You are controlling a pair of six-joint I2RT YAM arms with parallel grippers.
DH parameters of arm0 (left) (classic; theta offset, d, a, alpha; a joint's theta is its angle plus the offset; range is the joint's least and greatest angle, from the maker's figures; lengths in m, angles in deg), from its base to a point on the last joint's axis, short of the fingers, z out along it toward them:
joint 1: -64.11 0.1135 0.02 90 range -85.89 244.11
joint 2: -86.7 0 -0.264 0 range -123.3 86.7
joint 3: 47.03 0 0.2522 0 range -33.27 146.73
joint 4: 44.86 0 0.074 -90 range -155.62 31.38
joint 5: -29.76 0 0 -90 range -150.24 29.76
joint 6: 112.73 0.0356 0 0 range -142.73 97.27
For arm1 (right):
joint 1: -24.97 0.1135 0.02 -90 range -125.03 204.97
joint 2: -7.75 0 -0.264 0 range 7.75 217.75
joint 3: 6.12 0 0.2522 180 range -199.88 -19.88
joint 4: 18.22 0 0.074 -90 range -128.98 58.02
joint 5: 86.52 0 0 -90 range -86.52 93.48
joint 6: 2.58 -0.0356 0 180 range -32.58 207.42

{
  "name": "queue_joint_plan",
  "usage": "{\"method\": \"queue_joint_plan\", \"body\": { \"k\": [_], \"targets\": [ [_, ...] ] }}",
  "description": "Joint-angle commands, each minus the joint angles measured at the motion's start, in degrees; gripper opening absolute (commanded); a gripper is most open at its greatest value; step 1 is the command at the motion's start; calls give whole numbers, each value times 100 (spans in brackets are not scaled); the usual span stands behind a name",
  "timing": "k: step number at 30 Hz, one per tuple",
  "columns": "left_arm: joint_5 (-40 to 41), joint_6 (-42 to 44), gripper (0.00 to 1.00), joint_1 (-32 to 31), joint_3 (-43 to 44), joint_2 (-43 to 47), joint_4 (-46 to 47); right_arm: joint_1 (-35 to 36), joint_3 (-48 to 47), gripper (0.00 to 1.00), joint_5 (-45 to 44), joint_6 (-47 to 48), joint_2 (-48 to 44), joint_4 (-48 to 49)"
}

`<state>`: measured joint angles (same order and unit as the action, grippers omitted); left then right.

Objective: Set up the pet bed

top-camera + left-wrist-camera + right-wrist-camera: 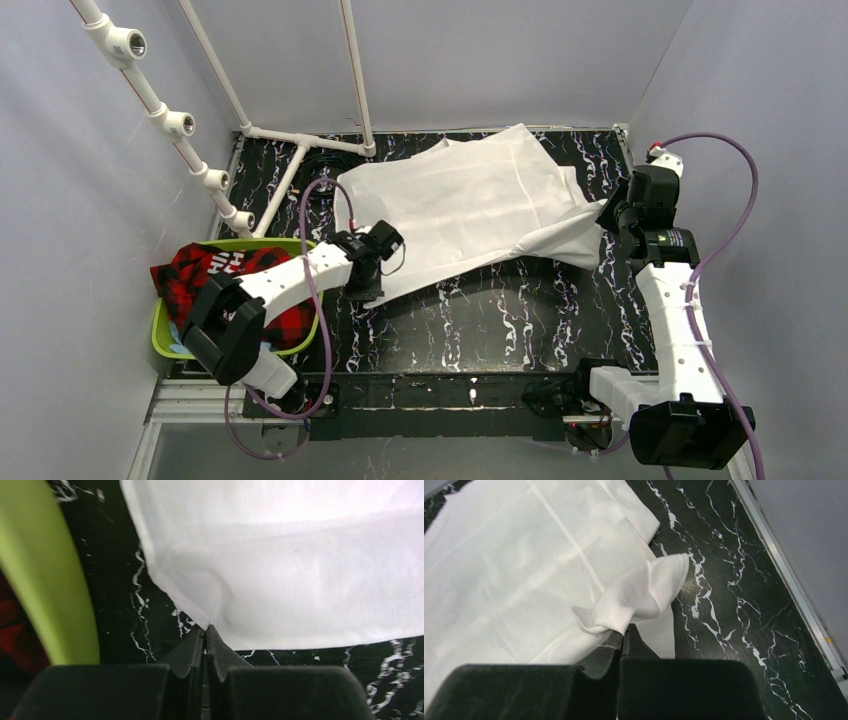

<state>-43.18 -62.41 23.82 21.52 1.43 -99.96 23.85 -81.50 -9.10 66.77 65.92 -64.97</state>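
Observation:
A large white cloth lies spread over the back of the black marbled table. My left gripper is shut on its near left corner; in the left wrist view the cloth puckers where the closed tips pinch it. My right gripper is shut on the cloth's right corner, which bunches up above the tips as a folded flap. A lime-green basket at the left edge holds a red and black plaid fabric. The basket's green rim stands left of the left gripper.
A white PVC pipe frame rises at the back left, its base bars lying on the table behind the cloth. Grey walls close in on three sides. A metal rail edges the table on the right.

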Motion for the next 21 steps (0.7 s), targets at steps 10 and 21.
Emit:
{"method": "queue_joint_plan", "body": {
  "k": [10, 21],
  "targets": [
    [-832, 495, 0, 1407, 1278, 14, -251, -3, -732, 1, 604, 310, 1032, 1392],
    [-728, 793, 0, 2073, 2398, -1301, -222, 97, -1102, 1, 1165, 428, 2678, 2805]
  ]
}}
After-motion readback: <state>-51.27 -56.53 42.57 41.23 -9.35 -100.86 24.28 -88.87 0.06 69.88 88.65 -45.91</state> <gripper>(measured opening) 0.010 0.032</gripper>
